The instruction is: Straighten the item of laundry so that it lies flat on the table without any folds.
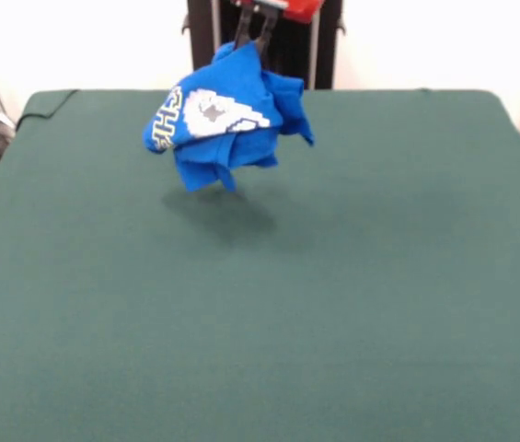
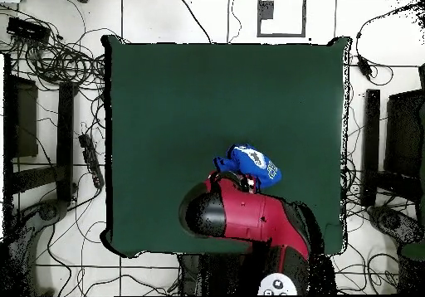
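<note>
Green table; gripper pinching bunched blue T-shirt aloft; white block letters unreadable.

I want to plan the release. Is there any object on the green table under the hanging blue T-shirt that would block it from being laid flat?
Nothing visible does. The gripper holds the bunched blue T-shirt clear of the green table. The felt under it shows only the shirt's shadow, and no other object lies on the surface in either view.
</note>
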Controlling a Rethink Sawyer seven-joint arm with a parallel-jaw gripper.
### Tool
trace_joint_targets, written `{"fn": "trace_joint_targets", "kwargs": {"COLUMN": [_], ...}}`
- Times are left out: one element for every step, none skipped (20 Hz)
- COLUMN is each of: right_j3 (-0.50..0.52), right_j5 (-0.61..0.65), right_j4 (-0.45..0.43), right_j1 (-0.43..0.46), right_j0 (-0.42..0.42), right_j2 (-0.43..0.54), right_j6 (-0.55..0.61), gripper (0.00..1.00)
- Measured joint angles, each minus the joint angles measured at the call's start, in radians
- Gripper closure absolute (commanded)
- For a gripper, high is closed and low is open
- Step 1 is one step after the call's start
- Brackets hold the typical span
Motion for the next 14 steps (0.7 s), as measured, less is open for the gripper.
{"fn": "trace_joint_targets", "kwargs": {"right_j3": [-0.011,-0.02,-0.029,-0.039,-0.05,-0.065,-0.092,-0.099,-0.103,-0.11,-0.118,-0.121,-0.124,-0.123], "right_j5": [0.0,0.0,0.0,-0.001,-0.005,-0.017,-0.06,-0.077,-0.089,-0.118,-0.166,-0.193,-0.275,-0.332], "right_j4": [-0.004,-0.009,-0.014,-0.02,-0.028,-0.038,-0.052,-0.056,-0.058,-0.061,-0.063,-0.063,-0.06,-0.054], "right_j1": [-0.005,-0.008,-0.011,-0.015,-0.019,-0.024,-0.028,-0.028,-0.028,-0.028,-0.025,-0.022,-0.012,-0.003], "right_j0": [0.017,0.03,0.043,0.058,0.071,0.089,0.119,0.126,0.131,0.14,0.156,0.164,0.185,0.198], "right_j2": [-0.013,-0.023,-0.034,-0.045,-0.056,-0.072,-0.102,-0.111,-0.117,-0.13,-0.151,-0.163,-0.196,-0.217], "right_j6": [0.0,0.0,0.0,0.0,0.0,0.0,0.0,0.0,0.0,0.0,0.0,0.0,0.0,0.0], "gripper": [1.0,1.0,1.0,1.0,1.0,1.0,1.0,1.0,1.0,1.0,1.0,1.0,1.0,1.0]}}
